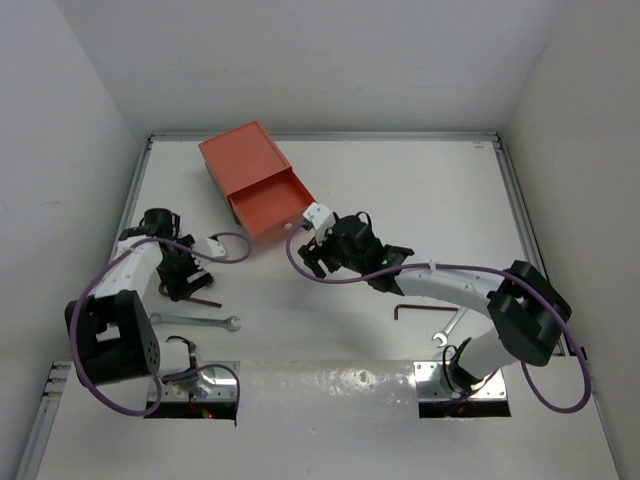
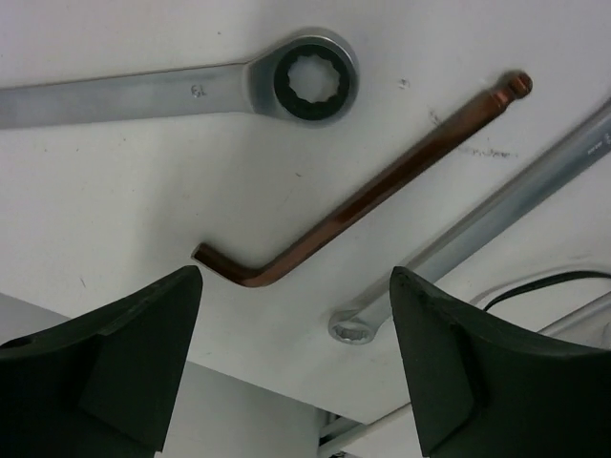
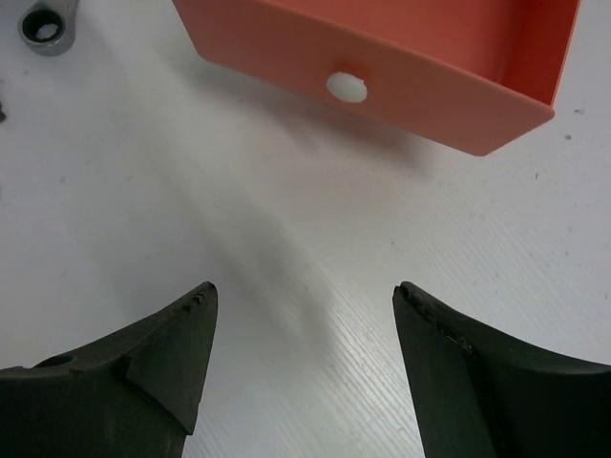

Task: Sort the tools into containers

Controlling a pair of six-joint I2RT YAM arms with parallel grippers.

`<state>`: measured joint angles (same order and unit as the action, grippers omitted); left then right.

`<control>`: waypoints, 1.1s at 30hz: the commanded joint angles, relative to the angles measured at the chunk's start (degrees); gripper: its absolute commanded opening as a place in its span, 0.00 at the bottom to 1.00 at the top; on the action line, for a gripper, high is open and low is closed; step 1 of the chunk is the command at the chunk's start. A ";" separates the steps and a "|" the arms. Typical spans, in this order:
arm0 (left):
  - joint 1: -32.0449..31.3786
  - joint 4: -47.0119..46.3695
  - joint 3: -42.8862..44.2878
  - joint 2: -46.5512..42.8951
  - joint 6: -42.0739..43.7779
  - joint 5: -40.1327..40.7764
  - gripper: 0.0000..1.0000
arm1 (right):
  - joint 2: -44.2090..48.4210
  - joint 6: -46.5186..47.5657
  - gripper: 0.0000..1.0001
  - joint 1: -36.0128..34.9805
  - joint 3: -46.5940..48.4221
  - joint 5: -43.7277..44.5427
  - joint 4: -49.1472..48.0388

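Note:
The orange-red drawer (image 1: 268, 205) is pulled out of the stacked box (image 1: 243, 158); its white knob (image 3: 346, 86) faces my right gripper. Only a dark edge shows under the box, so the green drawer is hidden. My right gripper (image 1: 308, 242) is open and empty just in front of the knob, as the right wrist view (image 3: 305, 291) shows. My left gripper (image 1: 185, 272) is open and empty in the left wrist view (image 2: 296, 286), above a brownish hex key (image 2: 372, 191). A ring-end wrench (image 2: 191, 91) and a second wrench (image 2: 496, 215) lie beside the key.
A silver wrench (image 1: 195, 322) lies near the left arm's base. A dark hex key (image 1: 412, 310) and another wrench (image 1: 452, 326) lie under the right arm. Purple cables loop around both arms. White walls enclose the table on three sides.

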<state>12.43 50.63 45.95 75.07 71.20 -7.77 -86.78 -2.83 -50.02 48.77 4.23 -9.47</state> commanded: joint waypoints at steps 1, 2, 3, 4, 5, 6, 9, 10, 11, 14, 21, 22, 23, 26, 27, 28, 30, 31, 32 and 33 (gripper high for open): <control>0.23 2.98 0.01 -0.80 17.62 -3.21 0.78 | 4.15 -1.65 0.73 -0.25 -2.80 0.34 -3.34; 0.23 3.50 -0.34 -1.06 19.92 -3.74 0.79 | 4.95 -1.91 0.73 -0.34 -4.72 1.39 -3.97; 0.23 4.12 -0.51 -1.24 21.60 -4.44 0.79 | 5.65 -1.83 0.73 -0.25 -5.61 2.00 -4.49; 0.23 4.04 -0.69 -1.41 23.79 -5.49 0.78 | 6.97 -1.83 0.73 -0.25 -6.75 2.53 -5.02; 0.23 3.78 -1.21 -1.33 24.59 -6.02 0.76 | 7.50 -1.57 0.73 -0.34 -7.20 3.58 -5.29; 0.23 3.42 -1.74 -0.98 25.65 -6.38 0.69 | 8.03 -1.30 0.73 -0.25 -7.72 3.94 -5.55; 0.23 3.77 -4.64 -0.97 31.62 -7.34 0.57 | 9.70 -0.42 0.73 -0.25 -9.22 4.91 -5.91; 0.23 3.77 -5.95 -1.06 33.55 -7.78 0.57 | 10.49 0.10 0.73 -0.34 -10.09 5.17 -5.99; 0.23 2.73 -6.57 -0.98 34.09 -8.40 0.61 | 10.93 0.37 0.73 -0.34 -10.54 5.61 -6.08; 0.23 -0.87 -7.98 -0.54 35.05 -8.93 0.63 | 12.07 1.34 0.74 -0.25 -12.65 6.23 -6.96; 0.32 -8.70 -10.44 0.95 31.82 -7.70 0.55 | 11.99 1.25 0.74 -0.25 -14.76 6.41 -7.05; 0.32 -9.32 -10.45 1.39 31.46 -7.70 0.54 | 11.90 1.16 0.75 -0.34 -14.93 6.23 -7.14; 0.32 -9.41 -10.45 2.79 31.37 -7.18 0.49 | 11.55 1.16 0.75 -0.25 -15.11 6.14 -7.22; 0.32 -7.92 -11.58 4.29 33.04 -4.29 0.42 | 11.11 0.98 0.75 -0.34 -14.94 6.05 -6.96; 0.41 -8.18 -12.63 4.21 33.30 -3.75 0.42 | 10.94 0.98 0.75 -0.25 -14.85 6.40 -6.96; 0.49 -8.18 -13.17 4.21 33.39 -3.48 0.42 | 10.85 0.98 0.75 -0.25 -14.85 6.41 -6.96; 0.67 -8.71 -13.87 4.21 33.65 -3.57 0.40 | 10.58 0.98 0.75 -0.25 -15.02 6.67 -7.48; 0.76 -8.97 -14.22 4.38 33.74 -3.92 0.36 | 10.32 0.98 0.75 -0.25 -15.02 6.67 -7.49; 0.76 -9.15 -14.23 4.82 33.57 -4.62 0.22 | 10.14 0.90 0.75 -0.25 -14.85 6.58 -7.49; 0.76 -9.23 -14.14 5.00 33.31 -4.88 0.09 | 9.97 0.81 0.75 -0.34 -14.67 6.58 -7.23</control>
<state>12.58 43.29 34.92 77.60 103.50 -11.84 -76.16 -1.96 -50.02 33.61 10.28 -14.50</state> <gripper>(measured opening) 0.145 0.753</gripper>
